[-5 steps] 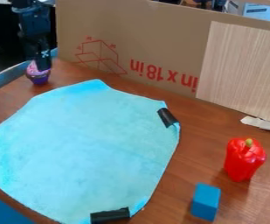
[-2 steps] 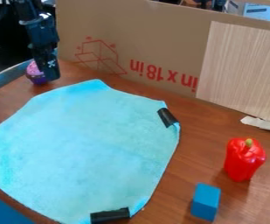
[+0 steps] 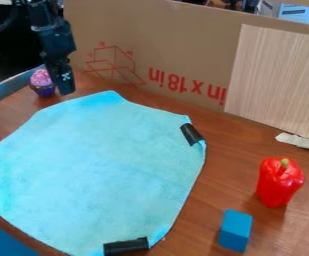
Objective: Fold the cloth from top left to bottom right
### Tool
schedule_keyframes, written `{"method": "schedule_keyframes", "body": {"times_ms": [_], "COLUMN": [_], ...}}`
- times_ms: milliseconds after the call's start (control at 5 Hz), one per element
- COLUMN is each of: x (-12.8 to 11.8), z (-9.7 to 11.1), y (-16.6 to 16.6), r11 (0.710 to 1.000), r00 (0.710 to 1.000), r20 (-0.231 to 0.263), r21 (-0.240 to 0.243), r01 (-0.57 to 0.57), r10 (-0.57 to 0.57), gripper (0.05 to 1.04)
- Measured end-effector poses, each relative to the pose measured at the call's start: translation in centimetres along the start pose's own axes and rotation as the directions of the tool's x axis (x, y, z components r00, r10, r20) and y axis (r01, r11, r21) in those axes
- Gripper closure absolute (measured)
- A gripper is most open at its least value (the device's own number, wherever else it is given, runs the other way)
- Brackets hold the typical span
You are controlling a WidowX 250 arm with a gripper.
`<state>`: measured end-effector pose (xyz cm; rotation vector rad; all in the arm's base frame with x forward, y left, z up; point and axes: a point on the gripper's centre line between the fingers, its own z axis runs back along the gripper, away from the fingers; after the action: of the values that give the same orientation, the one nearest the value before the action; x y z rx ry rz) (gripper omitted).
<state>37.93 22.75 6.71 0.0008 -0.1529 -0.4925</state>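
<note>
My arm enters at upper left, slants down; my gripper (image 3: pixel 66 91) hangs beside toy cupcake (image 3: pixel 42 83), near upper-left edge of cloth (image 3: pixel 103 170). Opening: cannot tell; grip: holding nothing. Cloth lies spread on table (image 3: pixel 210 200), black strips at edges. Versus earlier frames: I have shifted right, exposing more of cupcake; cloth unchanged. Red upside-down lettering, line drawing of box on cardboard (image 3: pixel 157 40) behind.

It looks like a robot lab's test area: a black arm (image 3: pixel 52 37), cardboard (image 3: pixel 157 45) walling a wooden surface (image 3: pixel 217 175), toy cupcake (image 3: pixel 43 82), block (image 3: pixel 235 230).
</note>
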Motion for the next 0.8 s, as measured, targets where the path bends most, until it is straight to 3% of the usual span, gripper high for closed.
{"method": "schedule_keyframes", "body": {"times_ms": [200,400,600,800], "x": [0.7,1.5,1.9,2.5], "z": [-1.8,-1.8,-2.3,-3.0], "y": [-0.7,-0.1,-0.2,-1.2], "r11": [1.0,0.999,1.0,0.999], "r00": [0.999,0.999,0.998,0.998], "r20": [-0.033,-0.038,-0.056,-0.065], "r21": [-0.026,-0.039,-0.014,-0.034], "r01": [0.006,-0.007,0.001,0.005], "r10": [-0.007,0.006,-0.002,-0.007], "gripper": [0.083,0.083,0.083,0.13]}}
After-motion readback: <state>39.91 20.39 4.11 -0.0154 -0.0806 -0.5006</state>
